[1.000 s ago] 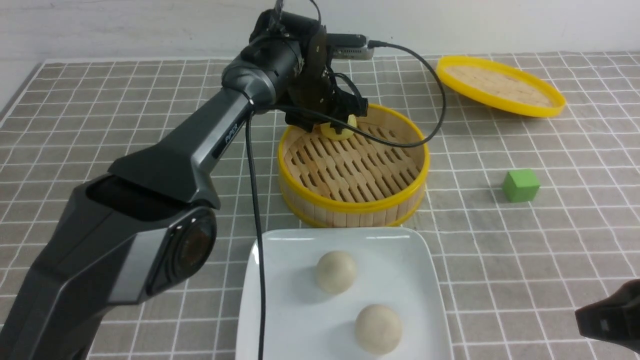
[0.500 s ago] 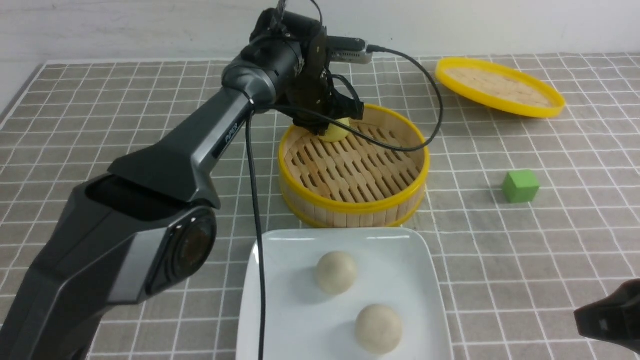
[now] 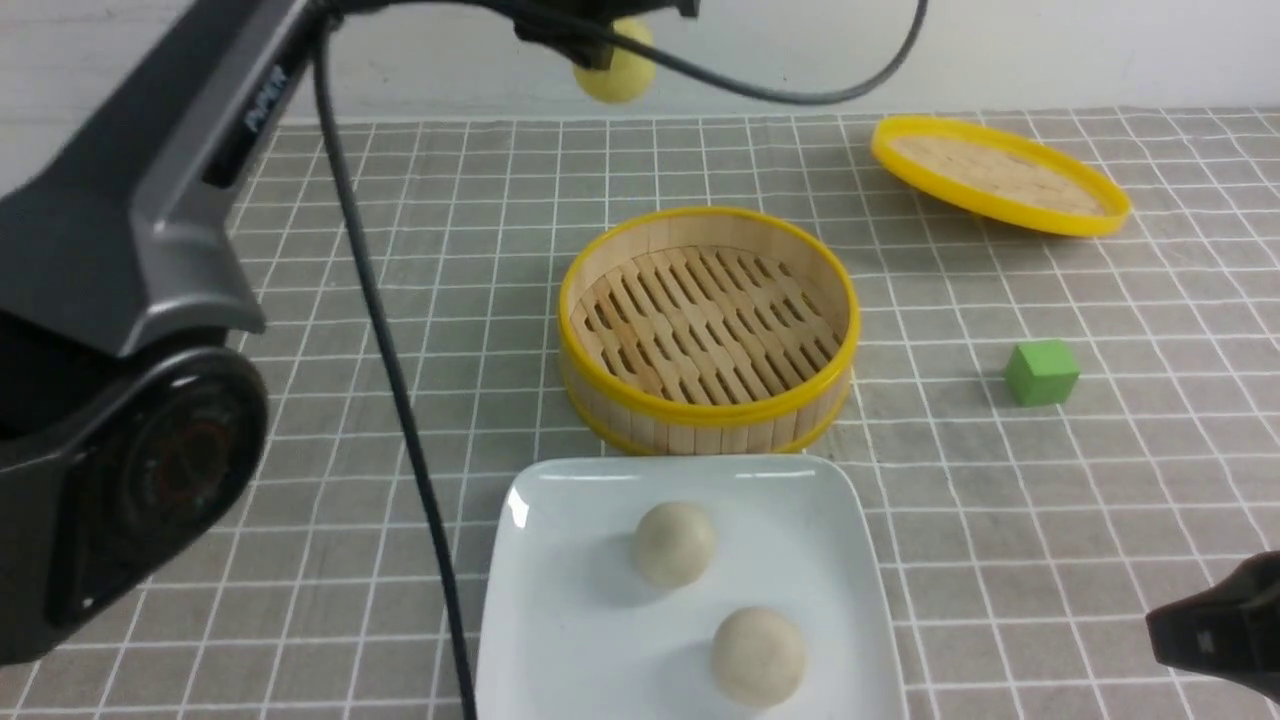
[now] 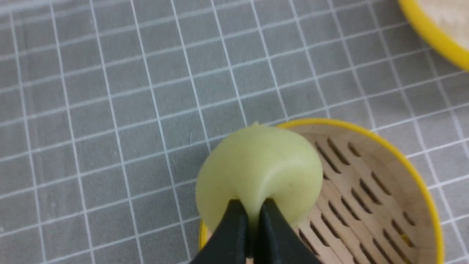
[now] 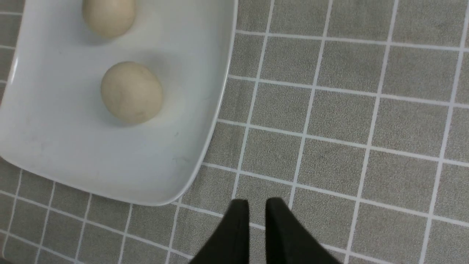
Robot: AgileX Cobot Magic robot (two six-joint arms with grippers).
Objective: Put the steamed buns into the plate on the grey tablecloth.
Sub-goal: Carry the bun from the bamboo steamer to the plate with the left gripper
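Item: yellow bun pinched at the tips of our left claw, high above the steamer; we carry it level to the plate below, lowering before release.

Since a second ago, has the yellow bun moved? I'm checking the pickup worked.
Yes. The yellow bun, pinched in the left gripper, has risen out of the steamer and now hangs high above its far rim.

left gripper pinched on yellow bun, now lifted above steamer
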